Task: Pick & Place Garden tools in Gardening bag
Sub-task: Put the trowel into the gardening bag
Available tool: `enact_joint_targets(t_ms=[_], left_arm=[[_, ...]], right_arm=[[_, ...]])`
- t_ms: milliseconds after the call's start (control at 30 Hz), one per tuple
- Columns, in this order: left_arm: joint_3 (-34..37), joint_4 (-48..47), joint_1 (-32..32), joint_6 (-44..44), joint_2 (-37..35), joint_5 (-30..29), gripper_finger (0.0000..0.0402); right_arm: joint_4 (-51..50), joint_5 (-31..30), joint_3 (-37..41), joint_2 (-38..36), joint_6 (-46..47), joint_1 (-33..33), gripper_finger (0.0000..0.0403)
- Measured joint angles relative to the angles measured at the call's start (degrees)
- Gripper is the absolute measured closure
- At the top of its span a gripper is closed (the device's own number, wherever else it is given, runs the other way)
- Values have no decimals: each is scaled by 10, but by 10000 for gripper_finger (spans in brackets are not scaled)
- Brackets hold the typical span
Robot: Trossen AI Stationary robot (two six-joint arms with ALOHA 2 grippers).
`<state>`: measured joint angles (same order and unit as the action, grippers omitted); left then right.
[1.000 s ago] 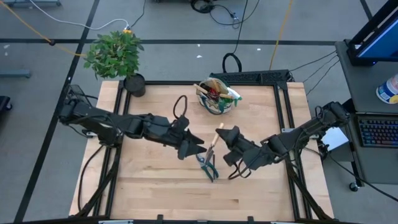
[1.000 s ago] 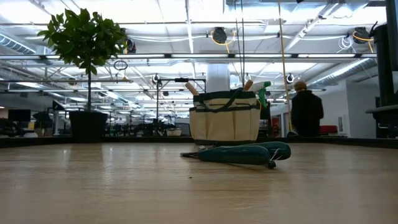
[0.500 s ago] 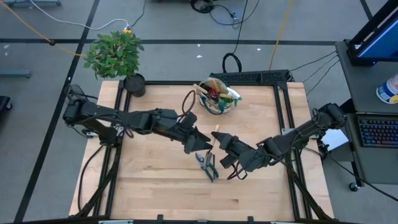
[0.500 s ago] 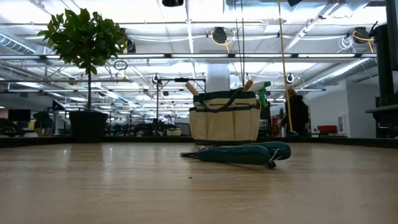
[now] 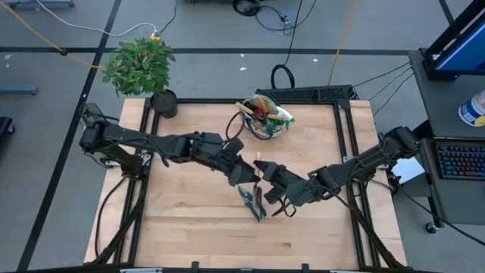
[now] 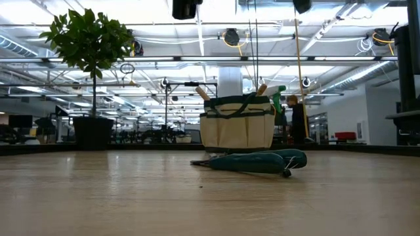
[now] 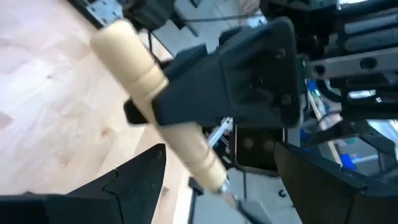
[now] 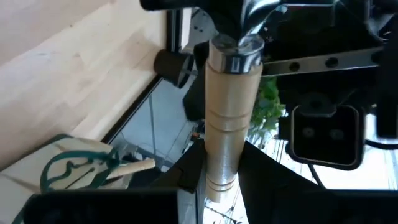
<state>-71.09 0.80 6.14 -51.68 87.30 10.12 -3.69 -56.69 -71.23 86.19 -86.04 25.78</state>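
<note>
A hand tool with a pale wooden handle (image 5: 258,165) and a metal ferrule (image 8: 239,53) is held above the table's middle by my right gripper (image 5: 267,179), which is shut on it. My left gripper (image 5: 245,177) is open right beside it. In the left wrist view its two fingers stand wide apart on either side of the tool's ferrule end (image 7: 214,177) without touching. Green-handled pruning shears (image 5: 252,203) lie flat on the table below them, and also show in the low view (image 6: 252,161). The beige gardening bag (image 5: 264,115) stands at the far edge with several tools inside. My right gripper pinches the wooden handle about its middle (image 7: 177,134) between its two fingers, which lie across the handle. It comes in from the table's right side. The tool is lifted clear of the table and tilted, with its rounded free end (image 7: 112,37) sticking out past the fingers.
A leafy plant (image 5: 140,64) in a black pot (image 5: 164,103) stands at the table's far left corner. The bag (image 6: 237,124) shows behind the shears in the low view. Bare wood (image 5: 182,227) lies along the near side. A person stands in the room beyond.
My left gripper has reached toward the table's right, closing in on the held tool. My right gripper has carried the tool a little toward the table's left. The two grippers now stand close together over the shears, which have stayed put.
</note>
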Motion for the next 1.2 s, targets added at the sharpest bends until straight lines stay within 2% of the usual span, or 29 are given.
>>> enact_joint_targets(t_ms=[133,233,433,600,833,967,1033,1200], left_arm=[[0,-25,-7,-12,-1,-14,96],[0,-7,-14,-20,0,-8,96],[0,-7,-17,-29,-1,4,112],[0,-5,-20,-33,-1,3,182],[0,-6,-30,-36,-1,12,326],[0,-17,-30,-28,-2,11,327],[-1,-23,-31,-20,-2,6,327],[-1,-65,-29,-13,-2,-10,327]], right_arm=[[39,0,0,0,-3,0,345],[64,0,0,0,-21,1,345],[64,-1,0,0,-23,-3,345],[68,0,0,0,-30,-3,345],[60,-7,1,0,-39,-2,345],[60,-10,1,0,-35,-2,344],[62,-22,1,0,-17,-2,320],[68,-84,1,0,49,-2,229]])
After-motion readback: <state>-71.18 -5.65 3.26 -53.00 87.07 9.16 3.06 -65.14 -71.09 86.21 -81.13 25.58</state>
